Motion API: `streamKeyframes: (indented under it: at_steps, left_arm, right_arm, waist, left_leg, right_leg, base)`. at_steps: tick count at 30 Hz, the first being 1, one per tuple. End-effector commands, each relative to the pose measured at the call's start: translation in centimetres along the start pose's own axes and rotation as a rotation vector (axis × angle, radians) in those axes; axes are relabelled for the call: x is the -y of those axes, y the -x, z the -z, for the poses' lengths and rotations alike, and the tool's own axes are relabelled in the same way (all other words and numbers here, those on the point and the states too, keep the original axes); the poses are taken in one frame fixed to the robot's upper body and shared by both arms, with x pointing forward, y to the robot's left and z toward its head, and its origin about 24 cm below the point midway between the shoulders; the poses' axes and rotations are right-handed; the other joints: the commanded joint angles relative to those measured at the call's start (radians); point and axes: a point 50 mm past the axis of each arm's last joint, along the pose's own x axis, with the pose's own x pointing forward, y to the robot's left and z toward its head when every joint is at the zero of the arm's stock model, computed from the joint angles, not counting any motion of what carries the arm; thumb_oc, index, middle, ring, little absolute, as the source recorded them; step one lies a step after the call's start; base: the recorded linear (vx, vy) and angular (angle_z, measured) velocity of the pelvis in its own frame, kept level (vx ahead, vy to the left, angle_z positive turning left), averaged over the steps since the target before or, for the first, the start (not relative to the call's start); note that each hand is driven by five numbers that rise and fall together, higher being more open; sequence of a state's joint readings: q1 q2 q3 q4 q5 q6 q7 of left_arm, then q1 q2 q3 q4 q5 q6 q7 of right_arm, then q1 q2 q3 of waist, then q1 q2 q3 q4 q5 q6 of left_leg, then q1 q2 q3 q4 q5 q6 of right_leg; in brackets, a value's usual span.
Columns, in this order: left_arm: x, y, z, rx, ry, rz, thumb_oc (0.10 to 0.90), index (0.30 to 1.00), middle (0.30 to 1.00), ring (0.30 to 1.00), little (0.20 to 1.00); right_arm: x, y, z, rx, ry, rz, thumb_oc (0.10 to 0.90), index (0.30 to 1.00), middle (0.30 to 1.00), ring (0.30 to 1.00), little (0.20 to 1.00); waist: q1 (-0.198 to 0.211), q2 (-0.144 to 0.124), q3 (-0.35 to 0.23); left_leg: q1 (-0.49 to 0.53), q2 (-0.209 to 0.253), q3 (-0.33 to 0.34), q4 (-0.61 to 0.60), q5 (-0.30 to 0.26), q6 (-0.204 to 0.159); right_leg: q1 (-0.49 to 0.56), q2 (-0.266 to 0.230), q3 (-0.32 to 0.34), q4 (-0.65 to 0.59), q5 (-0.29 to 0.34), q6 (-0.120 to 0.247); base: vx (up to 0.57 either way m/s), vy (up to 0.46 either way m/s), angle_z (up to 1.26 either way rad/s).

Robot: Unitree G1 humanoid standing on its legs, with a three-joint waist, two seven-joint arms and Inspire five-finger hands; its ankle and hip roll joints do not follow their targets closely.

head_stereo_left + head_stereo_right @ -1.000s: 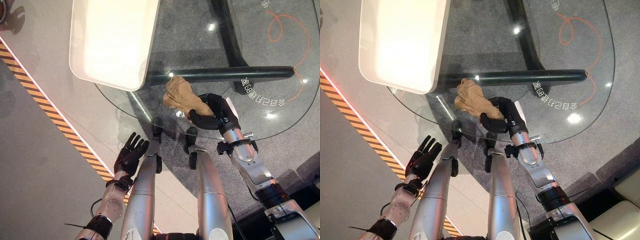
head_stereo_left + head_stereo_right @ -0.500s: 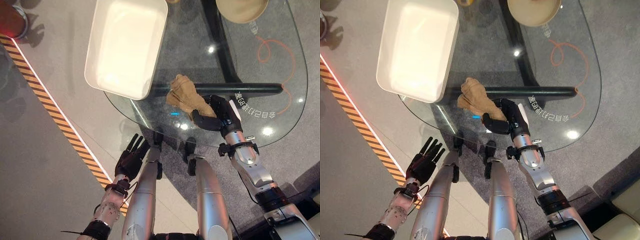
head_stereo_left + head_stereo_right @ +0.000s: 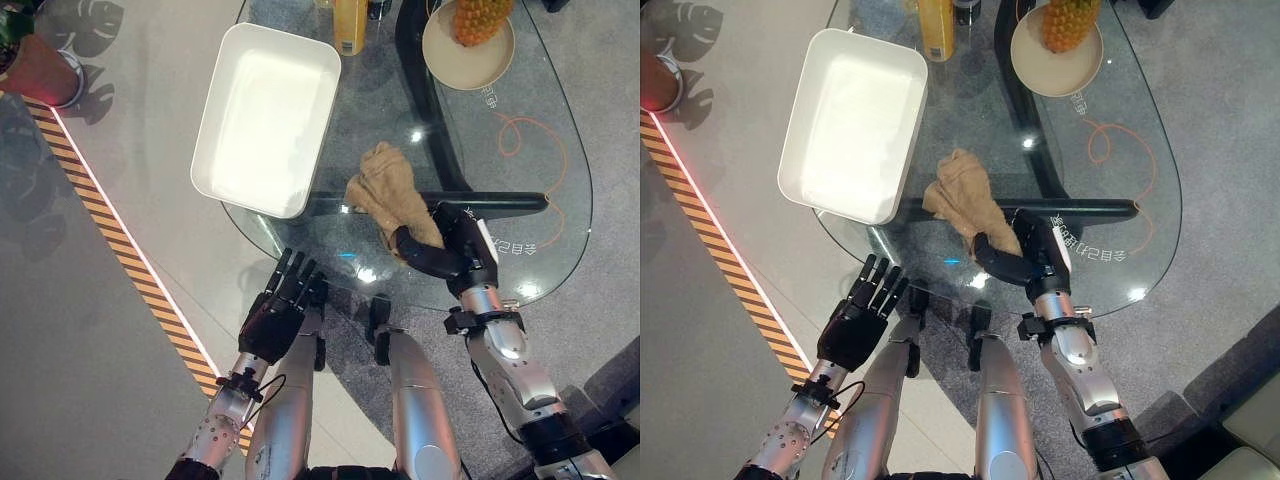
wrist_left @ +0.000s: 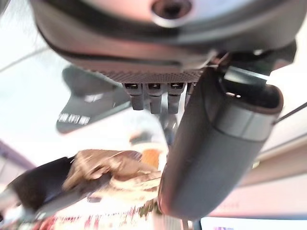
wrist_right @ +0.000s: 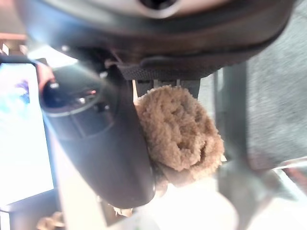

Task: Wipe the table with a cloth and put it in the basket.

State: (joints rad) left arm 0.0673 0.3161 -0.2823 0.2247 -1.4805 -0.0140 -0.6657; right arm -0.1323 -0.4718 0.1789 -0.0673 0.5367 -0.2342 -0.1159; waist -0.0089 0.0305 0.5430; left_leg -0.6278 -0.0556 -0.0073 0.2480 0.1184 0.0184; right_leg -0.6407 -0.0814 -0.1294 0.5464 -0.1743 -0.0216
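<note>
Wiping step: right hand (image 3: 447, 252) clutches the crumpled tan cloth (image 3: 388, 187) on the oval glass table (image 3: 540, 160); next, carry it to the white rectangular basket (image 3: 266, 120); left hand (image 3: 279, 312) spread open

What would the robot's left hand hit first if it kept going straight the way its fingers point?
Probably the near edge of the clear glass table: the open left hand hangs beside it, fingers aimed that way. Depth is unclear, so it might pass beneath the glass.
</note>
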Motion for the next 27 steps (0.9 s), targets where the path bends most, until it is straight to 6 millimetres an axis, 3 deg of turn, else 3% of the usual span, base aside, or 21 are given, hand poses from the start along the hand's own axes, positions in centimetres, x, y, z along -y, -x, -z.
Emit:
streamKeyframes:
  at_steps: [1,12,18,23,27]
  left_arm:
    - [3.1,-0.2,-0.1,0.01,-0.005,0.221,0.8,0.9,0.9,0.9,0.9]
    - [5.2,-3.6,-0.5,-0.024,-0.015,0.304,0.8,0.9,0.9,0.9,0.9]
    - [6.0,-4.0,-0.6,-0.045,-0.018,0.335,0.8,0.9,0.9,0.9,0.9]
    - [6.7,-4.8,-1.3,-0.048,-0.059,0.347,0.8,0.9,0.9,0.9,0.9]
    - [7.2,-5.5,-1.5,-0.073,-0.097,0.368,0.8,0.9,0.9,0.9,0.9]
  right_arm:
    - [-2.2,-0.2,-7.6,0.421,-0.086,-0.195,0.1,0.3,0.3,0.3,0.2]
    - [-5.3,-0.5,-8.5,0.469,-0.201,-0.495,0.1,0.3,0.3,0.3,0.2]
    - [-5.5,-0.3,-7.7,0.421,-0.185,-0.531,0.1,0.3,0.3,0.3,0.2]
    - [-6.9,0.1,-6.2,0.294,-0.109,-0.681,0.1,0.3,0.3,0.3,0.2]
    - [-7.1,-0.2,-5.0,0.222,-0.091,-0.698,0.1,0.3,0.3,0.3,0.2]
  waist:
    - [-0.022,-0.016,-0.023]
    - [-0.032,-0.028,-0.023]
    - [-0.034,-0.03,-0.023]
    - [-0.035,-0.035,-0.023]
    - [-0.032,-0.039,-0.023]
  left_leg:
    - [-0.018,-0.037,0.07,0.197,-0.198,0.061]
    - [-0.052,-0.031,0.08,0.236,-0.2,0.06]
    - [-0.06,-0.028,0.083,0.243,-0.198,0.057]
    - [-0.074,-0.027,0.082,0.255,-0.195,0.055]
    - [-0.082,-0.027,0.077,0.266,-0.193,0.054]
  right_leg:
    - [0.017,0.081,0.039,-0.16,0.149,0.007]
    - [-0.012,0.08,0.051,-0.145,0.156,0.01]
    - [-0.016,0.078,0.053,-0.146,0.158,0.011]
    - [-0.029,0.075,0.053,-0.135,0.159,0.011]
    - [-0.033,0.073,0.05,-0.127,0.158,0.011]
  base:
    - [0.0,0.007,-0.08]
    - [0.0,-0.001,-0.05]
    - [0.0,0.0,0.0]
    - [0.0,0.0,0.0]
    - [0.01,-0.029,-0.01]
